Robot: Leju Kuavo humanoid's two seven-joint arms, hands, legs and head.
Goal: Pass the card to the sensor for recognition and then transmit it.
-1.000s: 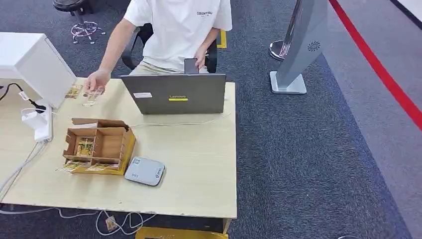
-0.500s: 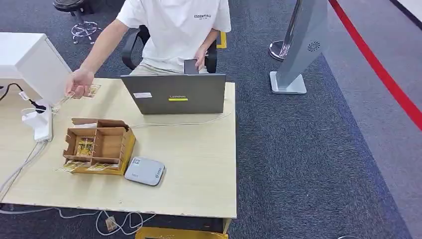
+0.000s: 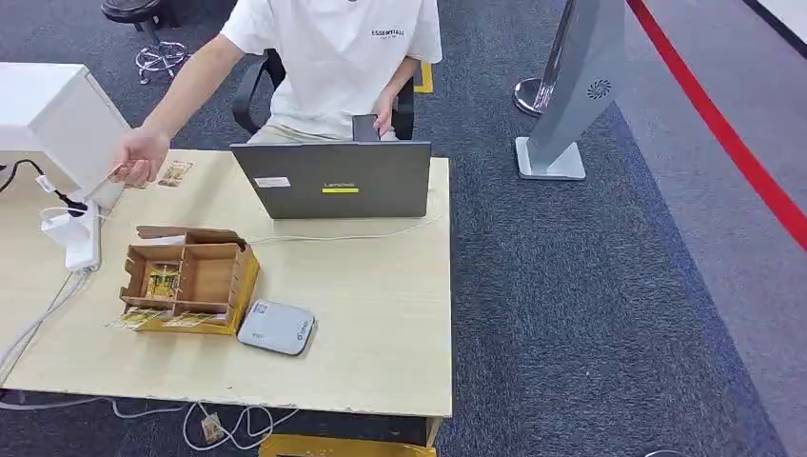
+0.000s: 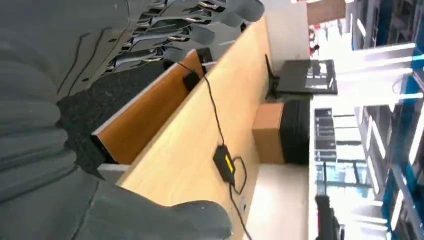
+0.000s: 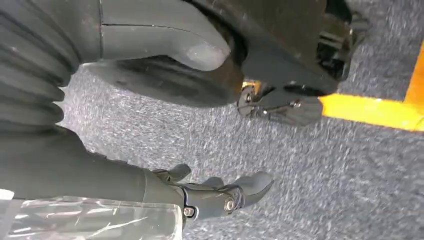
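Note:
A brown cardboard box with compartments stands on the wooden table, with cards in it and more cards lying along its near side. The flat grey sensor lies just right of the box. A person's hand at the far left of the table holds a card, and another card lies beside it. My left hand hangs beside the table's edge, fingers apart, holding nothing. My right hand hangs over grey carpet, fingers spread and holding nothing.
A grey laptop stands open at the table's far side in front of the seated person. A white box and a power strip with cables sit at the left. A grey kiosk stand rises on the carpet at right.
The person's hand has moved left along the far table edge and lifted a card toward the white box, leaving one card on the table. Box and sensor have not moved.

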